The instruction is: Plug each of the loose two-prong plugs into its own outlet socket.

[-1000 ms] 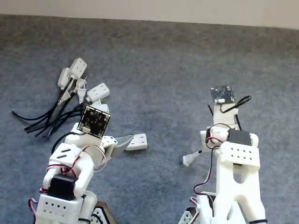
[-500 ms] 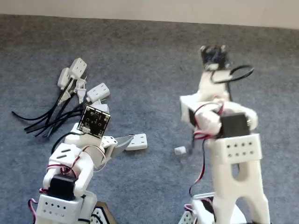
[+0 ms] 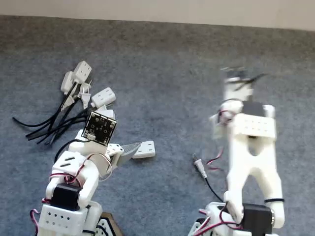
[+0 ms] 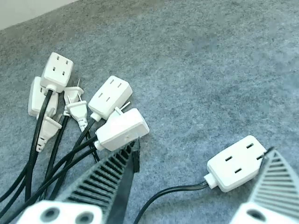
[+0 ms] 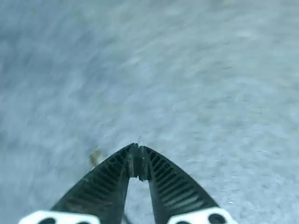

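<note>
We see the lone socket [image 4: 235, 163] lying flat on the grey bench [image 3: 172, 73], slotted face up. Its long axis runs across the bench in the high view, cord end toward the left arm and free end toward the right arm [image 3: 251, 147]. The left pincer [image 4: 201, 154] stands apart, one finger on either side of this socket. The socket's free corner lies just beside one finger, and we cannot tell whether they touch. Well apart from the lone socket, on the side away from the right arm and farther up the bench, lies a heap of sockets and plugs [image 3: 81, 91] with black cords [image 3: 44, 128] trailing off it. In that heap a two-prong plug [image 4: 77, 109] lies in line with its cord, prongs pointing away from the lone socket. A blocky white socket [image 4: 122, 129] is the heap's nearest piece to the lone socket. The right pincer [image 5: 139, 161] has its tips pressed together on nothing, above bare bench.
</note>
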